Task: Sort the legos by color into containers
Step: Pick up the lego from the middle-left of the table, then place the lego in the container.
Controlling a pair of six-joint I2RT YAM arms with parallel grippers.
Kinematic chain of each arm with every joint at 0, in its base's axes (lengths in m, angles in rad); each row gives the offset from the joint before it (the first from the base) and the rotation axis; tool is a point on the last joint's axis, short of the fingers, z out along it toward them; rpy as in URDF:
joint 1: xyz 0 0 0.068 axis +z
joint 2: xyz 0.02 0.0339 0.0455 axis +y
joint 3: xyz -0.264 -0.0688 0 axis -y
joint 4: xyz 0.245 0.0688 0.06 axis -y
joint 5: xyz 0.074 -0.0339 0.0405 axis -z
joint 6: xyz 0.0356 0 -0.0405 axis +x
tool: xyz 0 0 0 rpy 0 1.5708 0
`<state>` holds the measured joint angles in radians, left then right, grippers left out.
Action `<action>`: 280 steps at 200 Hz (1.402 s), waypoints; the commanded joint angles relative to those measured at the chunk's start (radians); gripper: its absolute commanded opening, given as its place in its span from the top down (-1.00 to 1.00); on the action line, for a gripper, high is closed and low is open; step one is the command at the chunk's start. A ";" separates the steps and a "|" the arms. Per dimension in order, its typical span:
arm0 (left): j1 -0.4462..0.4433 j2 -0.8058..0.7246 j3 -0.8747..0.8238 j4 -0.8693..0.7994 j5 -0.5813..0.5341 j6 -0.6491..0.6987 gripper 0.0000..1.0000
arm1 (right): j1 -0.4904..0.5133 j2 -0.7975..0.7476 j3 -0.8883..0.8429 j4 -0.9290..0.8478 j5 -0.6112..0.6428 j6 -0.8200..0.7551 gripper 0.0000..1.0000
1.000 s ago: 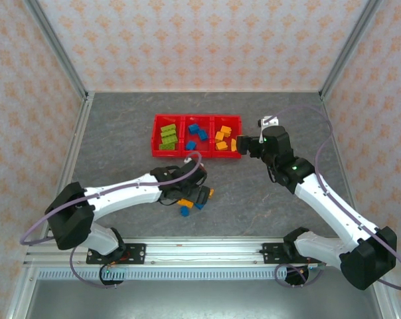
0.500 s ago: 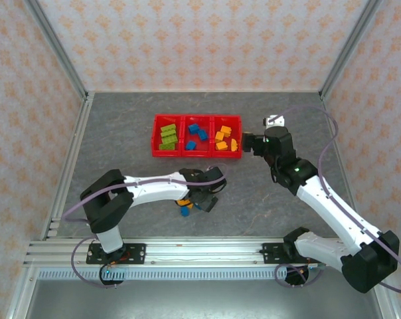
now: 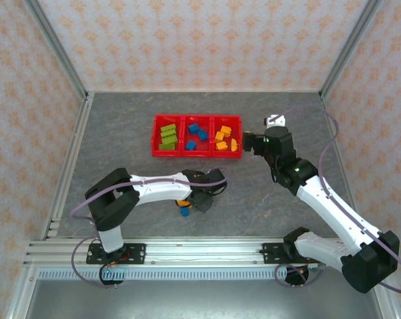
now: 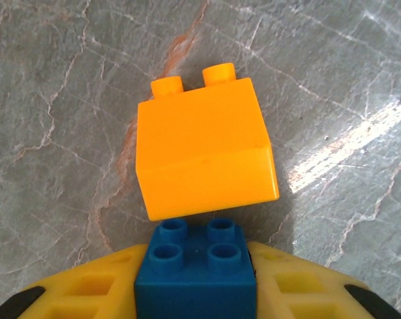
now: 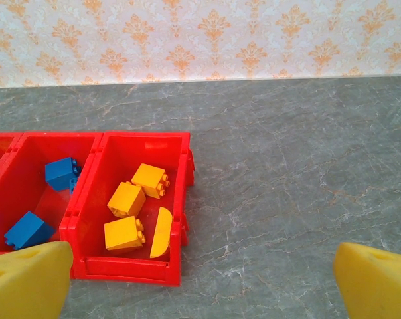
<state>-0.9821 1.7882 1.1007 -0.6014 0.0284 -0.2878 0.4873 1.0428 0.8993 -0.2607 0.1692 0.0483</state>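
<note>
Since a second ago the left arm has reached down. On the bench, near the red tray, the left fingers pinch a blue brick, partly cut off, just beside an orange brick; the right fingers gape wide.

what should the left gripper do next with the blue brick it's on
Probably lift straight up a little. The left gripper has its fingers against both sides of the blue brick, and the orange brick lies close in front, so sliding forward could shove it. Blue ones go in the tray's middle compartment.
</note>
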 commanded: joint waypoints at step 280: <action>0.443 0.372 0.817 -0.128 -0.166 -0.193 0.28 | -0.001 -0.408 -0.235 -0.042 -0.355 0.094 -1.00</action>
<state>-0.5381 2.1651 1.8812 -0.7120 -0.1211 -0.4740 0.4870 0.6376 0.6746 -0.3157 -0.1654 0.1387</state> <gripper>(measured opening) 0.342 0.999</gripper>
